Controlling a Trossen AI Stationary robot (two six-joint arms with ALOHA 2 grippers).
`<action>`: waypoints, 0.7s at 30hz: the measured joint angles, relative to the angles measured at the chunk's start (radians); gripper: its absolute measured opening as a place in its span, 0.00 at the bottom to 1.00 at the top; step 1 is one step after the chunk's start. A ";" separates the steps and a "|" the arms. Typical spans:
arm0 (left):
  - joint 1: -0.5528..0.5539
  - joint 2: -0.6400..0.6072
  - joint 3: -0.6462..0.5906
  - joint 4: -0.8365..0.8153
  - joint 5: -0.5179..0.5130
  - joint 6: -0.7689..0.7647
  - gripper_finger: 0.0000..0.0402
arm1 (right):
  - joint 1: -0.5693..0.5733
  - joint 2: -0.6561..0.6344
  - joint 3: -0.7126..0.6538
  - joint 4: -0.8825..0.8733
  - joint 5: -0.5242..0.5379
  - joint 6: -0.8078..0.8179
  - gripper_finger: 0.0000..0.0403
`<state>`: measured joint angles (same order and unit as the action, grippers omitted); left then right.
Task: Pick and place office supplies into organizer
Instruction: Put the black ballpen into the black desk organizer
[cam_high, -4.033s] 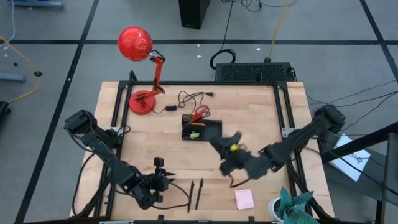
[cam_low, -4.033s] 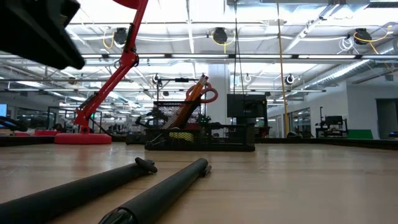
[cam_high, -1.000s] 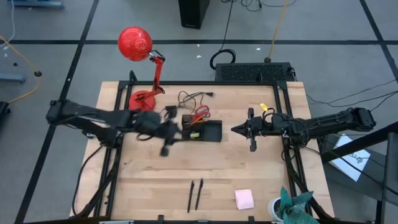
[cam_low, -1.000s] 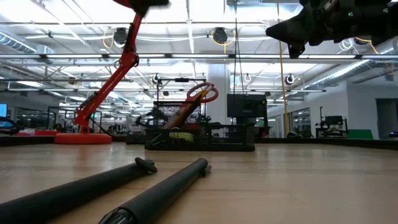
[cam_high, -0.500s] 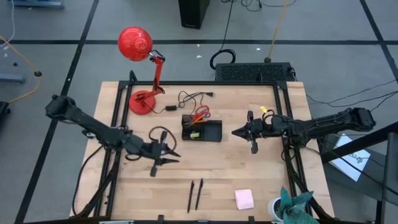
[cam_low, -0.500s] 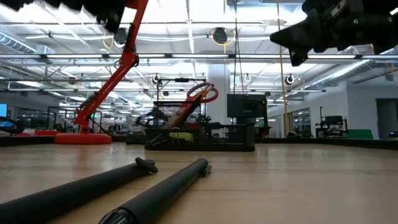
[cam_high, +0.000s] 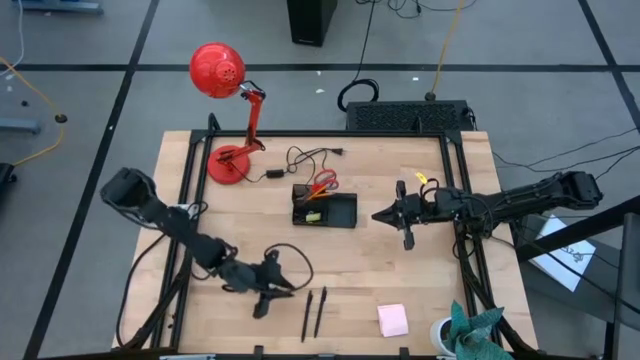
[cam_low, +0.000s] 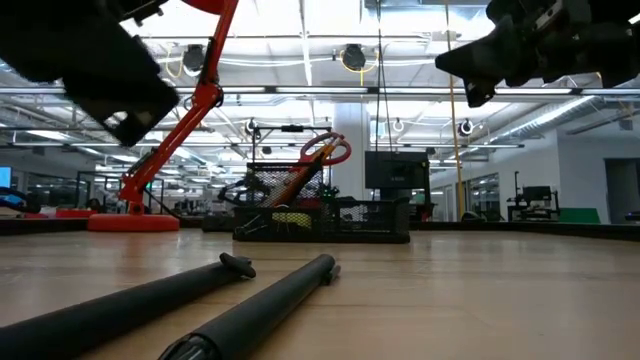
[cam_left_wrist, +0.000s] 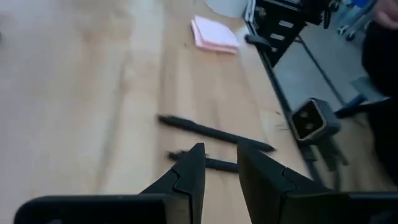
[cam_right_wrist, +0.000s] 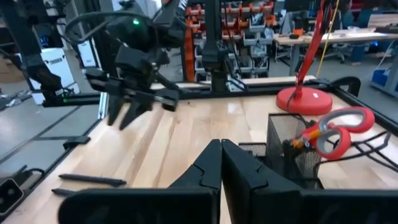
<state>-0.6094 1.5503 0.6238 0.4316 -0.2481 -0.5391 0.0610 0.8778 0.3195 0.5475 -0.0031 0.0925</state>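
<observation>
The left gripper (cam_high: 268, 292) hangs low over the near part of the table (cam_high: 400, 270), just beside the two black pens (cam_high: 314, 312). Its fingers (cam_left_wrist: 189, 177) stand a narrow gap apart with nothing between them (the pens lie on the wood just beyond the tips). The right gripper (cam_high: 403, 212) is held above the table to the right of the organizer (cam_high: 325, 208), its fingers (cam_right_wrist: 214, 163) pressed together and empty.

The surface is pale wood in a black frame. The organizer sits near the middle; red-handled scissors (cam_high: 321, 181) and an orange pencil (cam_low: 300, 168) stand upright in its mesh compartment, and a yellow-green block (cam_high: 313, 215) lies low in it. A pink sticky-note pad (cam_high: 392, 319) rests near the front edge, right of the pens. A red desk lamp (cam_high: 220, 75) stands at the far left corner, a black cable (cam_high: 300, 158) beside its base.

The room beyond shows a grey floor with dark lines, ceiling lights and shelving.

The left arm reaches in from the table's left edge, bent downward. The right arm stretches nearly straight in from the right edge.
</observation>
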 joint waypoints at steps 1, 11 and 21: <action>-0.010 0.014 0.007 0.000 0.000 -0.039 0.24 | 0.000 0.000 0.000 -0.003 -0.001 -0.005 0.00; -0.107 0.145 0.154 0.039 -0.129 -0.149 0.24 | -0.001 -0.013 0.000 -0.013 -0.088 -0.052 0.00; -0.147 0.161 0.263 0.036 -0.298 0.029 0.24 | -0.080 -0.189 -0.082 -0.022 -0.196 -0.072 0.00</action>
<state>-0.7564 1.7111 0.8867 0.4680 -0.5464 -0.5102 -0.0187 0.6886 0.2378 0.5253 -0.1989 0.0201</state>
